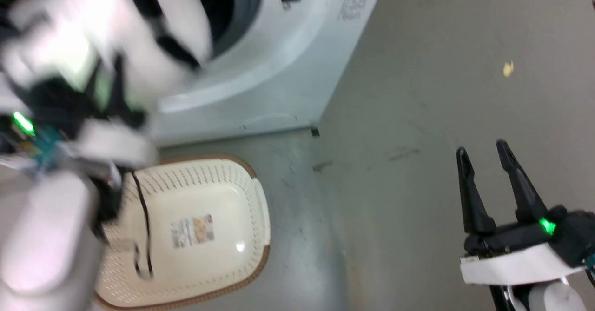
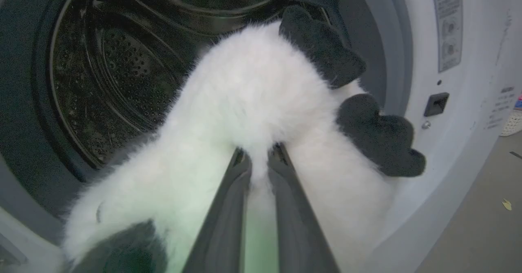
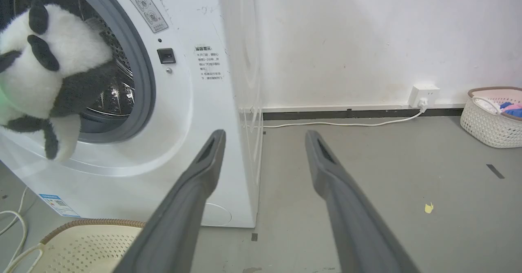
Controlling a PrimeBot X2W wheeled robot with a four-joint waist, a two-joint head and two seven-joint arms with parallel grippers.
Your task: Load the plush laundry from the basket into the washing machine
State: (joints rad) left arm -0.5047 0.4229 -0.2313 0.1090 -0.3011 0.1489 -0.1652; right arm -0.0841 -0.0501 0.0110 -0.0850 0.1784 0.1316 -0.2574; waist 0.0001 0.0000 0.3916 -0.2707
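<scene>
The plush laundry, a fluffy white panda toy with black patches, hangs right at the mouth of the washing machine. My left gripper is shut on its white fur, the fingertips buried in it. Behind the toy gapes the dark perforated drum inside the grey gasket. In the head view the plush laundry is blurred at the upper left. The cream basket sits on the floor below the washer with nothing in it, its label showing. My right gripper stands open over bare floor at the lower right.
A second white basket with coloured clothes stands by the wall at far right. A wall socket feeds a white cable along the skirting. A yellow scrap lies on the grey floor right of the washer.
</scene>
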